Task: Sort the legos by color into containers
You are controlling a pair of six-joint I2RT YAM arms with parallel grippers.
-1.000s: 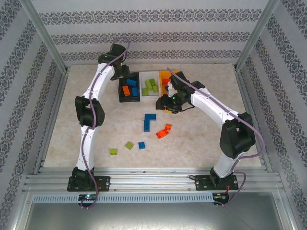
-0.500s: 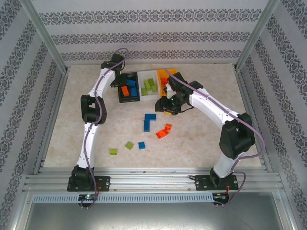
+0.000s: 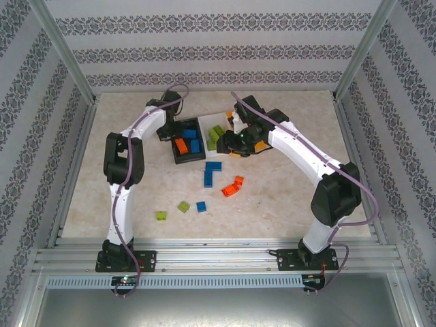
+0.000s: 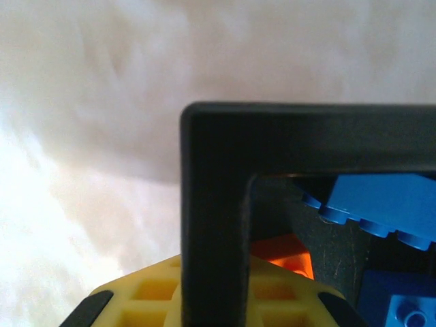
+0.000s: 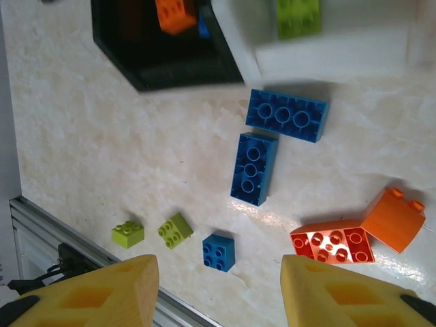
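Looking outward, I see loose lime green, blue and orange-red studded plastic bricks (image 3: 201, 206) on the marbled table (image 3: 286, 204); farther out, my right gripper (image 5: 218, 276) hangs open and empty, and my left gripper (image 4: 214, 300) pinches the black plastic bin (image 4: 272, 129) by its wall.

Free lanes: the bare desk (image 3: 88, 170) along its left edge, outside the left arm (image 3: 124, 160), and along its right edge, outside the right arm (image 3: 300, 153).

Mid-desk obstructions: 2 blue bricks (image 3: 208, 179) in an L, 2 orange bricks (image 3: 232, 189) just beside them, and 3 small bricks (image 3: 184, 206) spaced in a row toward the near edge.

Near the far edge, the left pincer (image 4: 214, 303) is clamped on the black bin (image 3: 189, 161) wall. The right arm overhangs the white bin (image 5: 327, 61).
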